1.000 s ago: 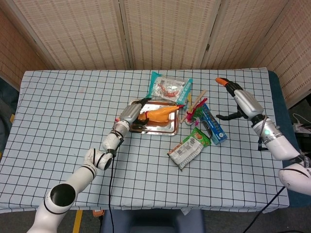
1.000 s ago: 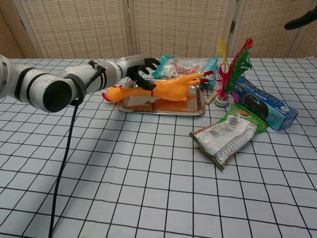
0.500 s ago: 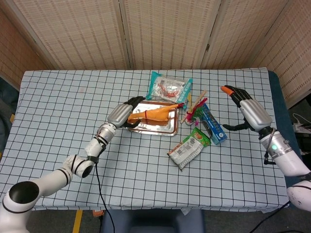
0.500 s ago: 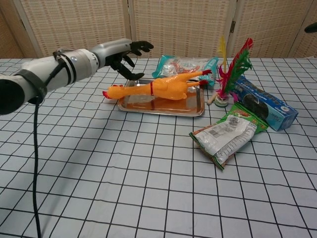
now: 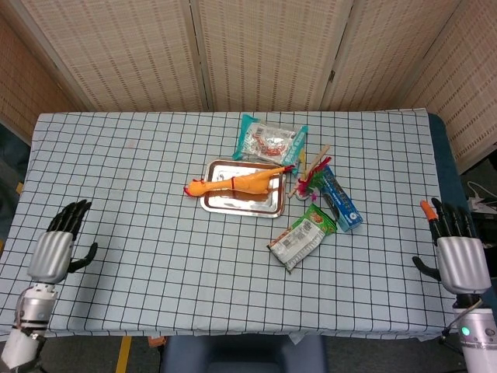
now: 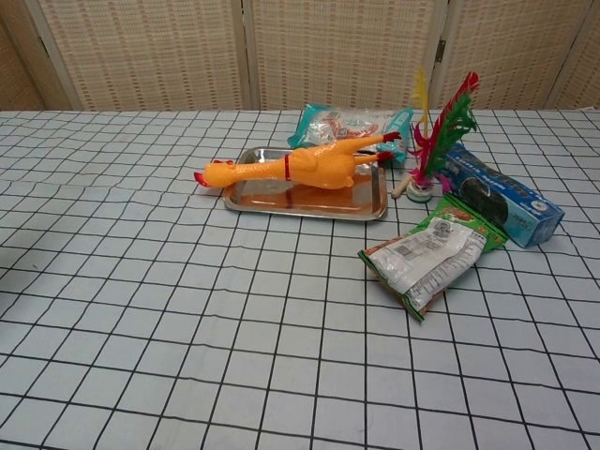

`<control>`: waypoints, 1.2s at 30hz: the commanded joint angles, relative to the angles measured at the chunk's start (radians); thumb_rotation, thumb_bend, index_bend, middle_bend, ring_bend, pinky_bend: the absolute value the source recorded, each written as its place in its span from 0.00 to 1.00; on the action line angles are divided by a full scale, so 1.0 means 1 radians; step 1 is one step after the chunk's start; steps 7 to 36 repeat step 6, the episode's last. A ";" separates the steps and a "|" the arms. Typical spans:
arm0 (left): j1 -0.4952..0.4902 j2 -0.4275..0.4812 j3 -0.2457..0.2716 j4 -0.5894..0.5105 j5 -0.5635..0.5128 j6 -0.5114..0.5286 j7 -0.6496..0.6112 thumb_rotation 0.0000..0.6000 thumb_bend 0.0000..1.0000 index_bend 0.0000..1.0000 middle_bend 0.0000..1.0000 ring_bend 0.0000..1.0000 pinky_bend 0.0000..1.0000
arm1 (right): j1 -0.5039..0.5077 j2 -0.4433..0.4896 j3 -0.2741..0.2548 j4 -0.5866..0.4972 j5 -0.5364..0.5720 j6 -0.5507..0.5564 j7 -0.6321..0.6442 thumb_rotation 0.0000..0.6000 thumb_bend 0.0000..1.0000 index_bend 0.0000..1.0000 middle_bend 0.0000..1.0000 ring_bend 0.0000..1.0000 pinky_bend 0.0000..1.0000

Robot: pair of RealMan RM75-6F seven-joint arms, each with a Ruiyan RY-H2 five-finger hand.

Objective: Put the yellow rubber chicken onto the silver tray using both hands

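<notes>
Two hands are above the near corners of the table, seen in the head view only. Left hand is back-up above the near left edge, fingers extended and slightly spread, holding nothing, touching nothing. Right hand is at the near right edge, back-up, fingers straight and apart, empty; one fingertip is orange. Both are well apart from the objects.

Yellow rubber chicken lies lengthwise on the silver tray; its head overhangs the tray's left rim, its red feet reach the far right corner. Behind the tray: a teal snack packet. To the right: feather shuttlecock, blue box, green pouch.
</notes>
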 commanded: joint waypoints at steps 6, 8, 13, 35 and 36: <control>0.107 0.063 0.059 -0.040 0.022 0.047 0.114 1.00 0.41 0.00 0.03 0.00 0.12 | -0.067 -0.018 -0.034 0.022 -0.064 0.053 0.047 1.00 0.12 0.00 0.00 0.00 0.00; 0.107 0.063 0.059 -0.040 0.022 0.047 0.114 1.00 0.41 0.00 0.03 0.00 0.12 | -0.067 -0.018 -0.034 0.022 -0.064 0.053 0.047 1.00 0.12 0.00 0.00 0.00 0.00; 0.107 0.063 0.059 -0.040 0.022 0.047 0.114 1.00 0.41 0.00 0.03 0.00 0.12 | -0.067 -0.018 -0.034 0.022 -0.064 0.053 0.047 1.00 0.12 0.00 0.00 0.00 0.00; 0.107 0.063 0.059 -0.040 0.022 0.047 0.114 1.00 0.41 0.00 0.03 0.00 0.12 | -0.067 -0.018 -0.034 0.022 -0.064 0.053 0.047 1.00 0.12 0.00 0.00 0.00 0.00; 0.107 0.063 0.059 -0.040 0.022 0.047 0.114 1.00 0.41 0.00 0.03 0.00 0.12 | -0.067 -0.018 -0.034 0.022 -0.064 0.053 0.047 1.00 0.12 0.00 0.00 0.00 0.00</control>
